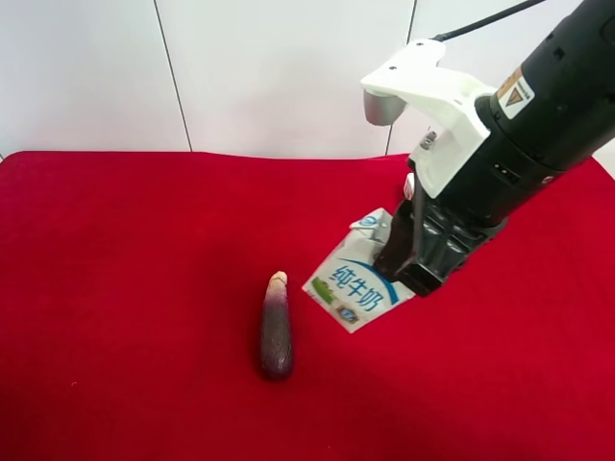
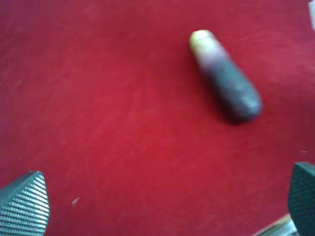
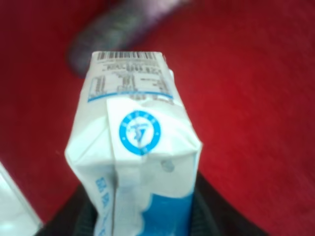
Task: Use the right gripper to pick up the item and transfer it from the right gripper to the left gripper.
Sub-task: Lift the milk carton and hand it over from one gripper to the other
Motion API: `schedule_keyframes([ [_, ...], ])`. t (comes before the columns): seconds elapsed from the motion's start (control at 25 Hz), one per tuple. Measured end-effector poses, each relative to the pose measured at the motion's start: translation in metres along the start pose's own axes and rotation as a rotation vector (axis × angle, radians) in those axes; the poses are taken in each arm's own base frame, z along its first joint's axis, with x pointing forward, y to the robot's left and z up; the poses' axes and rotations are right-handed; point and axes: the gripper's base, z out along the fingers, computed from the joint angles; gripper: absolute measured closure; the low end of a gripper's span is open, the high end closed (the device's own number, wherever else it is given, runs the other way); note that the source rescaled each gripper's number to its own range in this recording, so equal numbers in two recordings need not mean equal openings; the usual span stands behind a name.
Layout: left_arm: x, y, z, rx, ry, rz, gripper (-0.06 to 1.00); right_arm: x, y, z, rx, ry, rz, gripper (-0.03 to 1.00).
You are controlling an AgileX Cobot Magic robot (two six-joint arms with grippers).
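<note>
Closest to the left wrist camera, the left gripper (image 2: 162, 201) hangs above the red cloth (image 1: 115, 288) with its ribbed pads (image 2: 24, 206) spread wide apart and nothing between them. Beyond them on the cloth lies a dark purple eggplant (image 2: 225, 73) with a pale tip. In the exterior high view the eggplant (image 1: 276, 327) sits nearest the front of the cloth, its long axis running almost straight away from the camera and its pale tip at the far end. Just beyond it, toward that view's right and clear of it, is the milk carton (image 1: 356, 283), white and blue with printed characters on its side. Its long axis is slanted: the free end points down toward the view's lower left, roughly at the eggplant, and the folded end rises to the upper right into the right gripper (image 1: 411, 264). The right wrist view shows the same carton (image 3: 135, 147) pinched between two dark fingers at the end near the camera, its length running away from the lens, with a round blue logo near and a barcode panel at the far end (the eggplant is only a blur past it). The carton's low corner hangs clear of the cloth. Behind the gripper the black arm and its white camera mount climb toward the upper right, and farthest back stand white wall panels (image 1: 269, 67).
</note>
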Motion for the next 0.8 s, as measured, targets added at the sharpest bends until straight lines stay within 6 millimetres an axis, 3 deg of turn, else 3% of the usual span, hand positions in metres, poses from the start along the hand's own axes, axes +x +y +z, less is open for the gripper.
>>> schedule_keyframes([
  [0.32,-0.026,-0.003,0.002,0.101,0.074,0.136,0.03,-0.010,0.010,-0.001,-0.114,-0.110,0.086,0.95],
  [0.8,-0.037,-0.011,0.042,0.231,0.252,0.336,0.03,-0.018,0.018,-0.004,-0.200,-0.200,0.041,0.95],
])
